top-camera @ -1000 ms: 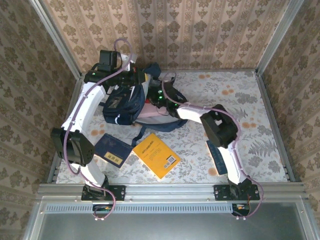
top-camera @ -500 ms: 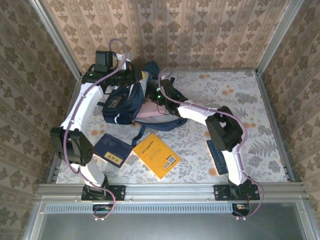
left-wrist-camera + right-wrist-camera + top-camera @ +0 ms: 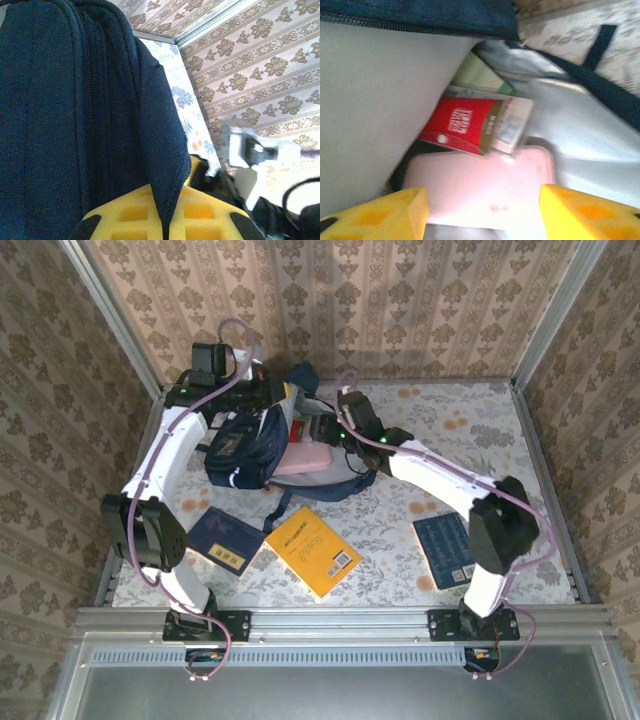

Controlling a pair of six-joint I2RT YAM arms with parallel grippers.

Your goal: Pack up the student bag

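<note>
Student bag (image 3: pixel 245 445): far left of the table, on its side, mouth facing right.
Yellow book (image 3: pixel 312 550): near edge, in front of the bag, well apart from both grippers; not yet packed.
Right gripper (image 3: pixel 482 212): jaws wide, holding nothing, just above the pink case (image 3: pixel 485 185) lying in the bag mouth.
Step in hand: judged as release of the case; withdraw straight out, clear of the strap (image 3: pixel 601 42).
Left gripper (image 3: pixel 162 220): farthest; clamped on the bag's upper rim, holding the mouth open.

The student bag (image 3: pixel 60 110) is matt, coarse-woven cloth with a smooth pale lining (image 3: pixel 365 100) inside.
</note>
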